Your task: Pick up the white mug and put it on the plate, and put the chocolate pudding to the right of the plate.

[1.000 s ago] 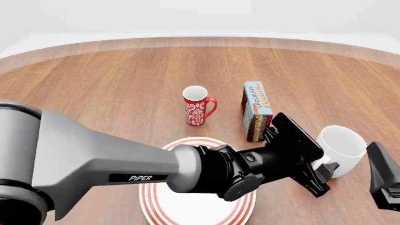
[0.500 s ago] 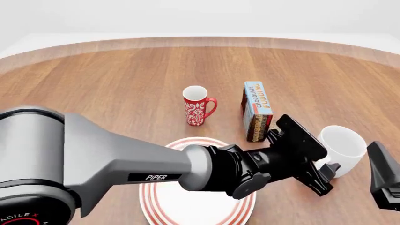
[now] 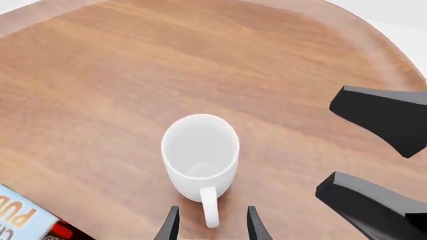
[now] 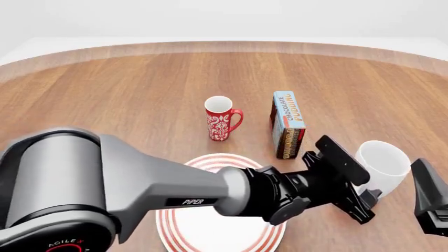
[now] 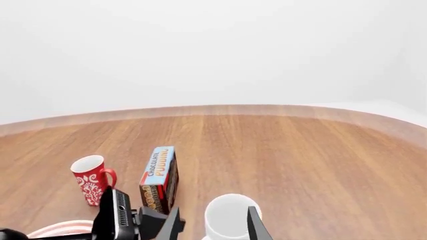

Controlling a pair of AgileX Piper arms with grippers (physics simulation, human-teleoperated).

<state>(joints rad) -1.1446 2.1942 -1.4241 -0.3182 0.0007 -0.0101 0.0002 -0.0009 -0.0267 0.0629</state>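
Note:
The white mug (image 4: 383,164) stands upright on the table at the right, its handle (image 3: 209,206) turned toward my left gripper (image 3: 212,232). That gripper is open, with one fingertip on each side of the handle and a gap on both sides. In the front view my left gripper (image 4: 366,201) sits low against the mug's near left side. My right gripper (image 4: 428,195) hovers open just right of the mug. The chocolate pudding (image 4: 288,124) stands upright left of and behind the mug. My left arm crosses over the red-ringed plate (image 4: 210,233) and hides part of it.
A red mug with a white floral pattern (image 4: 222,118) stands behind the plate, left of the pudding. The right gripper's black fingers (image 3: 385,119) show spread beside the white mug (image 3: 200,154). The wooden table's far edge (image 4: 231,46) runs straight across the back.
My left gripper has slid a little to the right and closer to the white mug's handle. The mug, pudding and right gripper have not moved.

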